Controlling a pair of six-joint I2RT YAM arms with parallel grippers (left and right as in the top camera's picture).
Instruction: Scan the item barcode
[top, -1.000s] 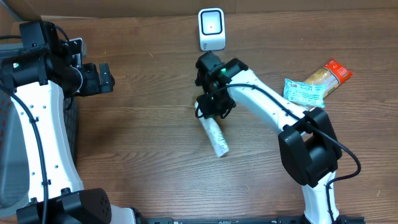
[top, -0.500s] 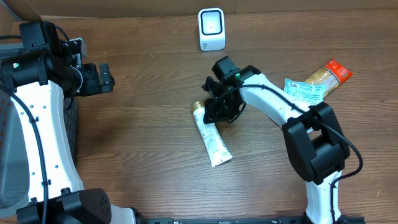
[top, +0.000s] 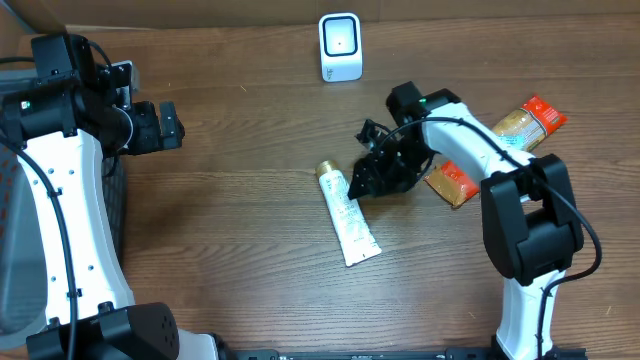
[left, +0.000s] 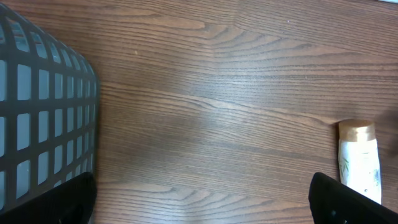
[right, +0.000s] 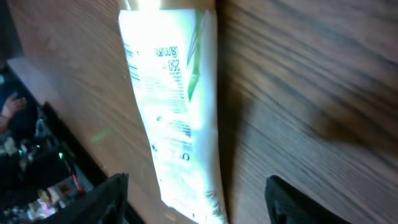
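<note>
The item, a white tube (top: 349, 217) with a gold cap, lies flat on the wooden table, cap toward the back. It is apart from the white scanner (top: 340, 46) standing at the back edge. My right gripper (top: 368, 182) hovers just right of the cap end, open and holding nothing. The right wrist view shows the tube (right: 175, 118) on the wood between the spread jaws of the right gripper (right: 196, 203), touching neither. Far to the left, my left gripper (top: 168, 125) is open and empty. Its wrist view catches the tube's capped end (left: 360, 159) at the right.
A black mesh basket (left: 37, 118) stands at the table's left edge under the left arm. An orange snack bag (top: 527, 119) lies at the right. A second orange packet (top: 453, 184) lies under the right arm.
The right gripper opened and let go of the tube, then moved right. The tube dropped flat onto the table and shifted slightly right. The left arm has not moved.
</note>
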